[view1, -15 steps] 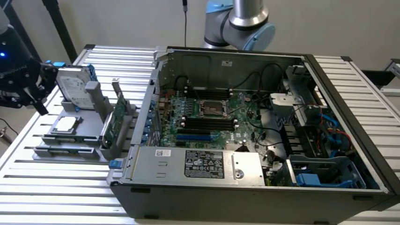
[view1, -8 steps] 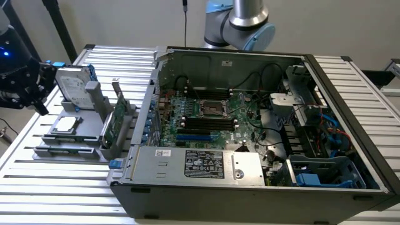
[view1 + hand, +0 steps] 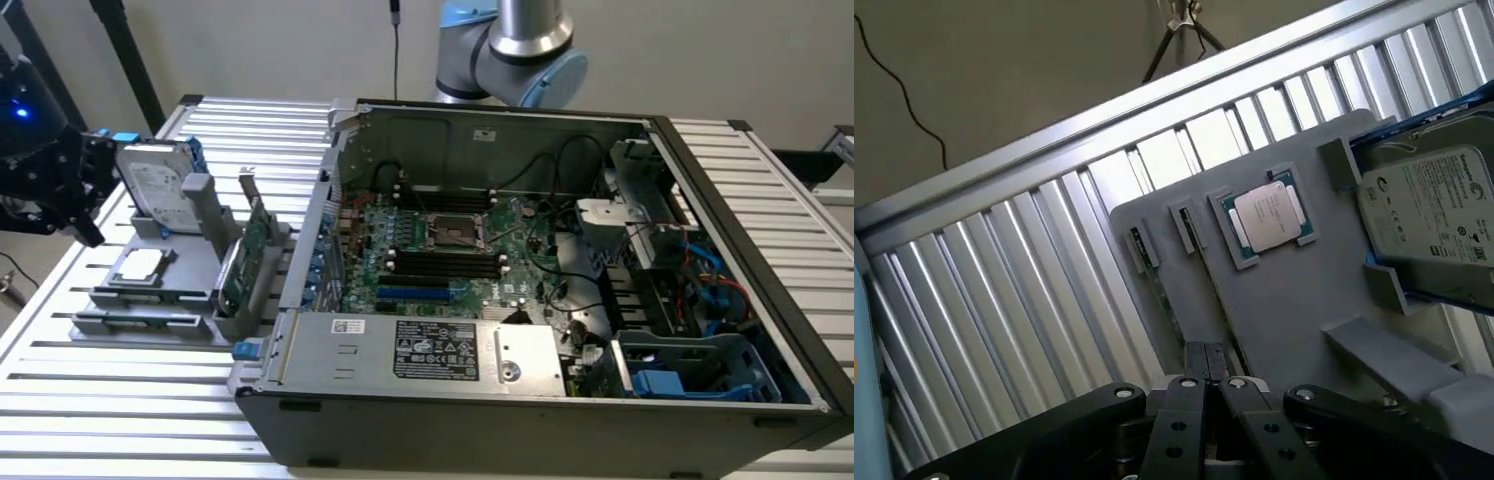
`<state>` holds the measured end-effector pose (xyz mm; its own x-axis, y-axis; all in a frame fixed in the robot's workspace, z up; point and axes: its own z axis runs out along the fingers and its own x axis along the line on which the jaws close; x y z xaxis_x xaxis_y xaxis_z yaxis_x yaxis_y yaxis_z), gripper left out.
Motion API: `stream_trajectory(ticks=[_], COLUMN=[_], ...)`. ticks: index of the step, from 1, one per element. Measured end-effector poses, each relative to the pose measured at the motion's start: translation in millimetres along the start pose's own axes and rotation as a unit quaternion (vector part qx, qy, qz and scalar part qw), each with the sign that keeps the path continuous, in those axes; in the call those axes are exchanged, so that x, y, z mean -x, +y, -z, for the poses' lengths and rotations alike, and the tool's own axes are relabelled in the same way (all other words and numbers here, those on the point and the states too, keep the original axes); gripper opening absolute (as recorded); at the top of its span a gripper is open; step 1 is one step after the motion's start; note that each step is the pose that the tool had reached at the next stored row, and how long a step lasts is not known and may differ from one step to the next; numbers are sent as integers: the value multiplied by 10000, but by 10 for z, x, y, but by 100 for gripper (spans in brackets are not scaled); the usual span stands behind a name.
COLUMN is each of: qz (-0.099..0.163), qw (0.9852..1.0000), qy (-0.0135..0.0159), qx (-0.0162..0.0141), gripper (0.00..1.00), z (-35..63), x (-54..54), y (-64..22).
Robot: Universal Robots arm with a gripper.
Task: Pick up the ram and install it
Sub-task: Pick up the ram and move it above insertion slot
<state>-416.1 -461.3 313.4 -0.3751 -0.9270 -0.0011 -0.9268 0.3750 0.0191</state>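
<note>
The ram (image 3: 1165,300) shows in the wrist view as a thin green sliver standing on edge in a groove of the gray tray (image 3: 1294,300), just beside two small clips and close to the end effector's fingertips. It is probably light and stiff, yet brittle. The board would snap or flex if twisted, and its chips and contact edge should not be pinched. The best hold looks to be across the two flat faces near the middle of the long top edge, squeezed gently, so it lifts straight without tilting.

The end effector (image 3: 1206,362) hovers above the tray with its fingers drawn together and nothing visible between them. In the exterior view it (image 3: 60,190) hangs at that view's left, apart from the tray.

Further along the tray sit the square processor chip (image 3: 1269,215) and the hard drive (image 3: 1434,215), and the expansion card (image 3: 238,265) stands upright. The open computer case (image 3: 534,420) lies on the slatted tabletop (image 3: 120,420), its black memory slots (image 3: 447,265) exposed.

Much of the ram is hard to read. Only its edge shows, its near end runs under the fingers, and its chips and notch cannot be seen. In the exterior view I cannot pick it out on the tray.
</note>
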Motion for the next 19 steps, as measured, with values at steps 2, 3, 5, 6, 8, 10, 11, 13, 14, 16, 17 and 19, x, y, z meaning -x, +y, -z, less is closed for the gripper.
stream_trajectory(ticks=[2, 3, 5, 6, 8, 10, 11, 13, 14, 16, 17, 19], qz=[179, 269, 449, 541, 723, 886, 940, 1013, 1042, 1094, 1122, 1177], qw=[9998, 9996, 9990, 9985, 9974, 9961, 9956, 9949, 9946, 9940, 9937, 9930], qy=[4, 5, 9, 11, 14, 17, 17, 18, 19, 21, 21, 21], qx=[0, 0, 1, 1, 1, 0, 0, 0, 0, 0, 0, 0], gripper=[11, 11, 11, 11, 11, 11, 11, 11, 11, 11, 11, 11], z=[-3, -4, -7, -9, -13, -18, -21, -27, -31, -38, -45, -56], x=[0, 0, 0, 0, 0, 0, -2, -13, -22, -40, -49, -61], y=[0, 0, 1, 0, 0, 0, 1, -5, -9, -16, -21, -29])
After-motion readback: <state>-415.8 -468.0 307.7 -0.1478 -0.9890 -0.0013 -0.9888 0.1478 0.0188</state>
